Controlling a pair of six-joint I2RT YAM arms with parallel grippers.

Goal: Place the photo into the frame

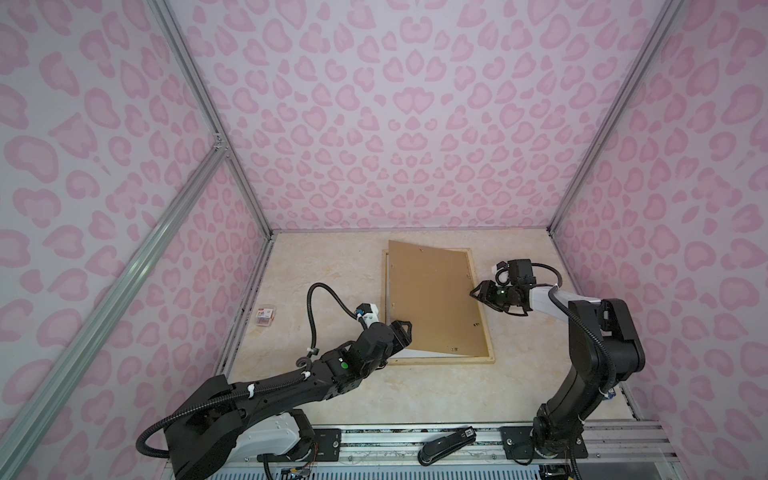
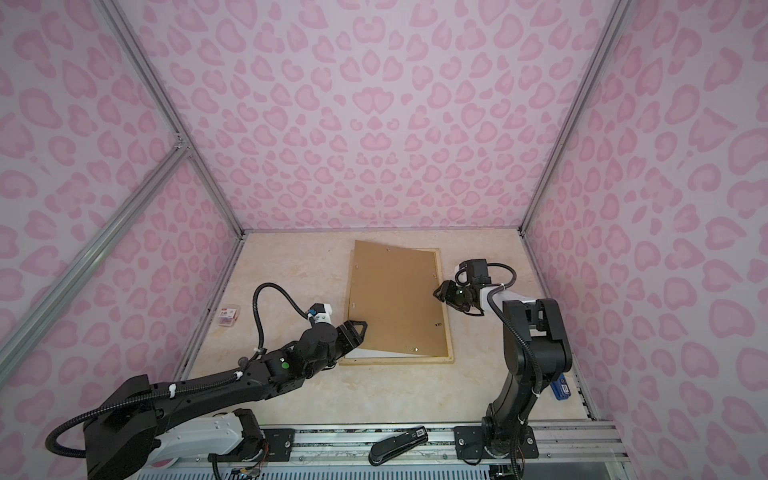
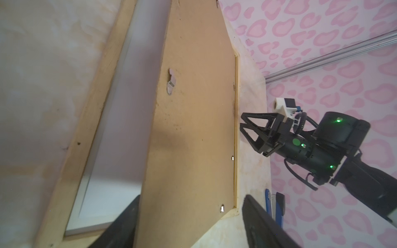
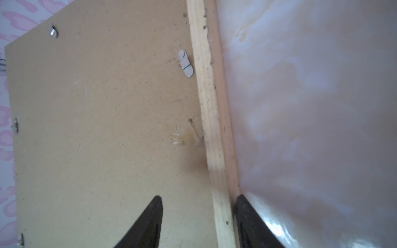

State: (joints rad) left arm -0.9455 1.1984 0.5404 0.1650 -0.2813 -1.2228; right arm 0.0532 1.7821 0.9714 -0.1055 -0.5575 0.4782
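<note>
– Frame [image 1: 449, 360] first: which way is it pointing?

– It is lying flat on the marbled table [image 1: 332, 395] with its open back facing up. Its long axis is running from the robot's side toward the rear wall, so the short sides are facing near and far.

– What am I counting?

– One frame, one brown backing board [image 1: 432, 299], one white sheet [image 1: 415, 353] and two grippers. One small box [image 1: 266, 316] is sitting well apart from the frame's left strip. One black stapler [image 1: 446, 446] is lying beyond its near short side. Four metal tabs [image 4: 185, 64] are showing on the board in the right wrist view.

– How is the frame looking?

– It is showing thin, pale wood strips, scuffed and speckled up close. The board is sitting askew on it. The board's right edge is lying along the frame's right strip, its left edge is riding up, and its far left corner is poking past the frame's far strip. The white sheet is showing inside the frame under the raised side. I cannot tell whether that is the photo's back.

– And the grippers?

– The left gripper [image 1: 405, 332] is hovering at the frame's near left corner. Its jaws are standing wide, a finger on each side of the board's raised edge, and they are pinching nothing. The right gripper [image 1: 476, 293] is sitting midway along the frame's right strip. Its jaws are standing partly apart astride that strip, and they are clamping nothing.
</note>
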